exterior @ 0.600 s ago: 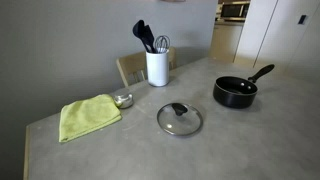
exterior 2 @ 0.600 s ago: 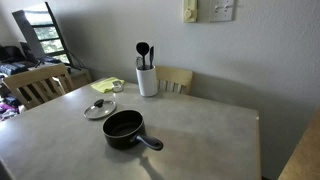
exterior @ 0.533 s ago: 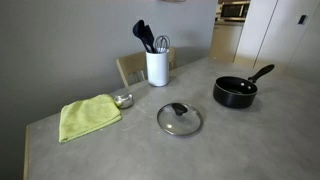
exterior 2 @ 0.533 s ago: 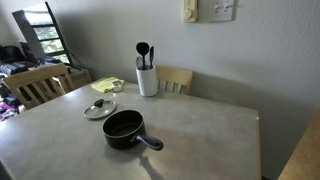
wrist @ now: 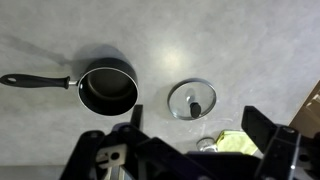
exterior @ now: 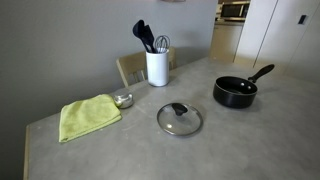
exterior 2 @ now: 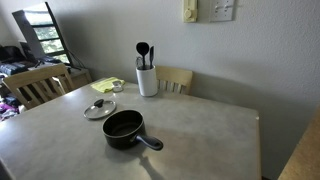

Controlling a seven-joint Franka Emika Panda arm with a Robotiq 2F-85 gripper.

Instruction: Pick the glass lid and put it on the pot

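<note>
The glass lid (exterior: 179, 119) is being shown lying flat on the grey worktop (exterior: 250, 140), black knob upward, in both exterior views. The pot (exterior: 234, 92) is being shown uncovered and well apart from the lid, its long handle pointing away from it. Behind the lid, a white utensil holder (exterior: 157, 67) is being seen upright, with a small metal bowl (exterior: 123, 100) and a green cloth (exterior: 88, 116) lying off to one side.

In the wrist view, lid (wrist: 192, 99) and pot (wrist: 108, 88) are being looked down on from above, side by side and not touching. The gripper (wrist: 195, 120) is being held high over the worktop with its jaws spread wide and nothing between them. The lid is being framed just ahead of the gap.
</note>
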